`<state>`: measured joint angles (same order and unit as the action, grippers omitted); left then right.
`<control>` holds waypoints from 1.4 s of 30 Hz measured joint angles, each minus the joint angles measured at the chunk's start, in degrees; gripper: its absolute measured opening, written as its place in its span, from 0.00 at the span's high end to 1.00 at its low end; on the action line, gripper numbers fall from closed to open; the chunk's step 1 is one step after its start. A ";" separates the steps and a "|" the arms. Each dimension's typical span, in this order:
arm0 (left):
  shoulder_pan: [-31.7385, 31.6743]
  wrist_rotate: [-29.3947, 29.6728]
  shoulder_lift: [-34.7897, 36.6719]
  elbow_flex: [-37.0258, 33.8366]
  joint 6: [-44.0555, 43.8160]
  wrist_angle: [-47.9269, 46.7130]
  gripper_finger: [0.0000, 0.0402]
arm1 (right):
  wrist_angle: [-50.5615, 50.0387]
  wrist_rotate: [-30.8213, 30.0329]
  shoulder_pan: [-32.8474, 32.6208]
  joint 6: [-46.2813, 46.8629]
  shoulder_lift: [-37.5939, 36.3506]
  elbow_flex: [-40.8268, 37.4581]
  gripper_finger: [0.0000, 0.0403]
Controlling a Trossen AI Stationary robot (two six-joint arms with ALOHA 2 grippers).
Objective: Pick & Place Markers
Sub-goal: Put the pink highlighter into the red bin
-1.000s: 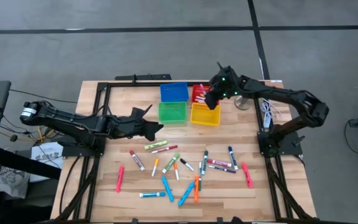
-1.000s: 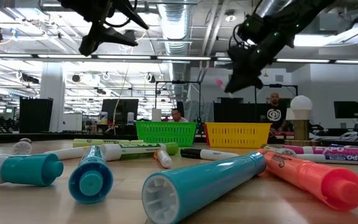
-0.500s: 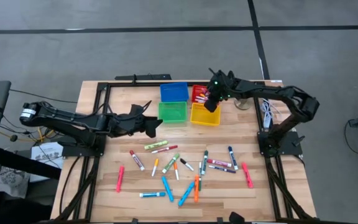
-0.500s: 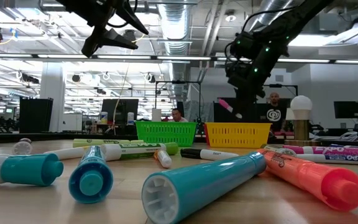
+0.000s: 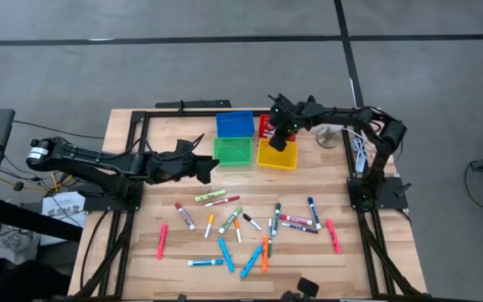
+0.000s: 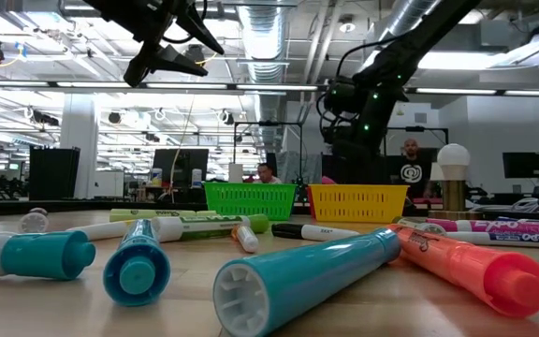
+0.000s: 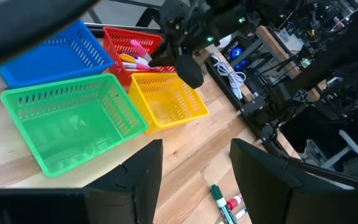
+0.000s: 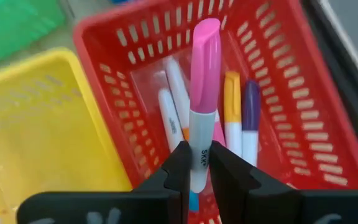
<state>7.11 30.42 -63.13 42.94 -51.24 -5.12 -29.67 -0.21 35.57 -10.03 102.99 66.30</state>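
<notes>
Four bins (image 5: 234, 152) — markers (image 5: 240, 231) nearby; scattered.

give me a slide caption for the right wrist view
Right tool holds a pink marker over the red bin of markers.

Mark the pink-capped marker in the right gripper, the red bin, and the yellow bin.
pink-capped marker (image 8: 204, 74): right wrist view, on its pink cap.
red bin (image 8: 319, 118): right wrist view, on its slotted side wall.
yellow bin (image 5: 277, 157): high view, on its floor.

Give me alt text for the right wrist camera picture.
The right pincer grips a pink-capped marker above a red bin that already holds several markers, including orange and purple ones. A yellow bin sits beside it.
</notes>
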 joint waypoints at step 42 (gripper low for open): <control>0.00 -0.21 0.00 0.00 -0.02 0.01 0.53 | -3.32 3.25 1.21 -2.48 0.43 0.70 0.70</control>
<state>7.11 30.22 -63.13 42.94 -51.27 -5.10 -32.99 3.04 36.77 -12.51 103.42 67.00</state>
